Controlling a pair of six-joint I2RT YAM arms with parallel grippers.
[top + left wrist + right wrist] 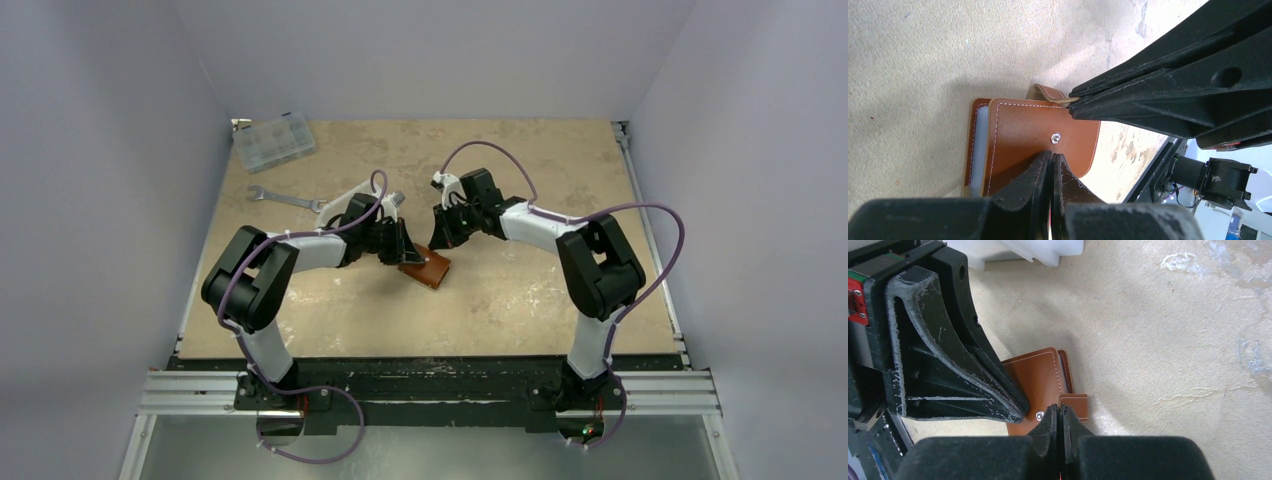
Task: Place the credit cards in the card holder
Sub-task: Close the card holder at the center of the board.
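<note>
1. between the two arms, near the middle of the table (pixel 520 290), the brown card holder (pixel 425 268) lies flat, its cover folded over and the snap stud (pixel 1055 137) facing up.
2. left gripper (pixel 1050 156): jaws pressed together with nothing between them, tips against the cover just beside the stud.
3. right gripper (pixel 1058 409): jaws pinched tight on the holder's strap tab (pixel 1074 406) at the cover's edge.
4. a silver wrench (pixel 285 198) and a clear compartment box (pixel 273 140) lie at the far left, well apart from the holder.
</note>
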